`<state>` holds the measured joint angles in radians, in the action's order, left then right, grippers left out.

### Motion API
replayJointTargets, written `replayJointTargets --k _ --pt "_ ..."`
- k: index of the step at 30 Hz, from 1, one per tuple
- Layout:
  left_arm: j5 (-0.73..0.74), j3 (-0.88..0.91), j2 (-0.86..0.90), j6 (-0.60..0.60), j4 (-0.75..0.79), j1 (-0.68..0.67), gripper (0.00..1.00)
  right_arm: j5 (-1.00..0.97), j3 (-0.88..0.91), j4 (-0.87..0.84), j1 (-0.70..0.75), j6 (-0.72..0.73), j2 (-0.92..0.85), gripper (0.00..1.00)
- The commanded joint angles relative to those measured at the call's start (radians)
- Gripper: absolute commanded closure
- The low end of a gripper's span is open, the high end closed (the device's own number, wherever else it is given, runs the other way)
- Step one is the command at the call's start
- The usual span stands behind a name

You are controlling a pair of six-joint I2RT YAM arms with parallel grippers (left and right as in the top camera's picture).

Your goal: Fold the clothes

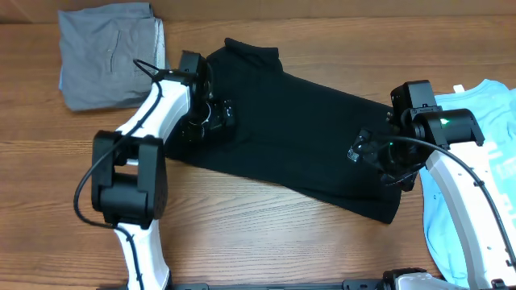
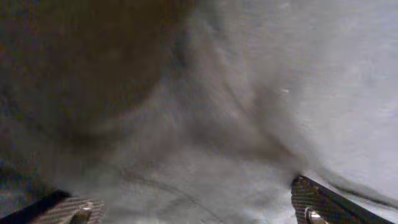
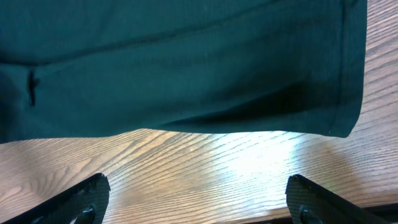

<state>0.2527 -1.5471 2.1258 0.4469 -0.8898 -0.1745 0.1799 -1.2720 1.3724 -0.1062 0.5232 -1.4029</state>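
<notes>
Black on wood: the black garment [image 1: 298, 133] lies spread flat, slanting across the middle of the brown wooden table [image 1: 266, 242], with a folded grey garment [image 1: 109, 56] at the far left and a pale blue shirt [image 1: 493, 95] at the right edge. The left end effector [image 1: 211, 121] is over the garment's left part, fingers wide apart above blurred cloth, nothing visibly gripped. The right end effector [image 1: 372, 153] is by the right hem, spread wide over bare wood, empty.

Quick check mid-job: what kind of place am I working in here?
Probably a tabletop clothes-folding station: a wooden table, a black shirt spread out, with a folded grey garment and a light blue garment to either side.
</notes>
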Motion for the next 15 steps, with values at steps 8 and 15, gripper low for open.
replayJointTargets --k 8,15 --pt "0.002 0.004 0.032 -0.006 0.067 0.007 0.05 -0.003 0.003 -0.003 -0.005 0.001 0.019 0.05" --pt "0.002 -0.01 0.032 -0.036 0.082 0.011 0.08 -0.003 0.003 -0.008 -0.005 0.001 0.019 0.05"
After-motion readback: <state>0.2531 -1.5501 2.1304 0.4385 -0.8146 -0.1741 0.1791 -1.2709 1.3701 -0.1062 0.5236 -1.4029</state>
